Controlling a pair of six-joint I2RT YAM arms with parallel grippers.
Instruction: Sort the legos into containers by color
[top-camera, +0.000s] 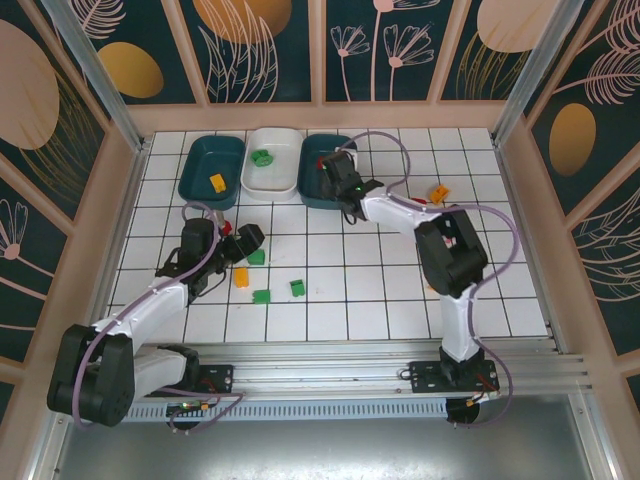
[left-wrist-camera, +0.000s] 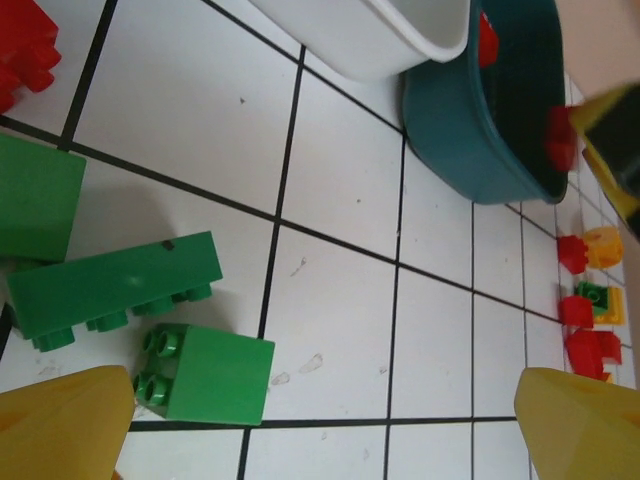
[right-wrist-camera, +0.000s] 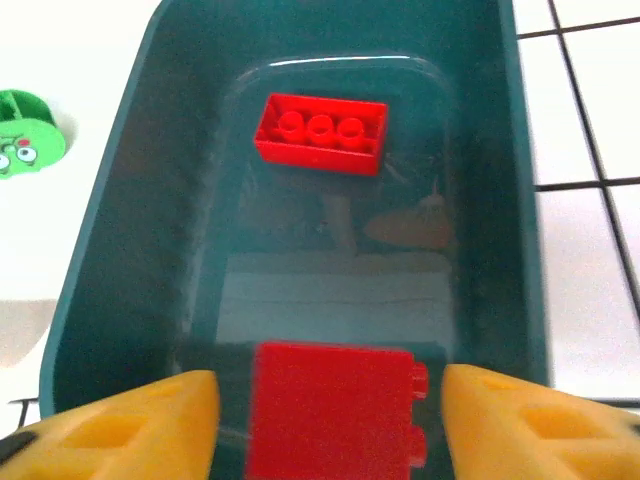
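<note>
right tool (right-wrist-camera: 330, 420) spread apart over the right teal tub (right-wrist-camera: 130, 200), red brick (right-wrist-camera: 335, 410) loose between its fingers, a second red brick (right-wrist-camera: 321, 133) already inside. left tool (left-wrist-camera: 320, 430) gapes wide above green bricks (left-wrist-camera: 115, 290) on the desk (left-wrist-camera: 340, 150). early days, plenty left to sort.

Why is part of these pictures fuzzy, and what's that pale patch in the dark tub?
Right wrist view: the yellow fingers sit too near the lens, so blurred; the pale patch is glare inside the tub. Left wrist view: fingers clearly sharper. Top view: sharp, evenly lit.
</note>
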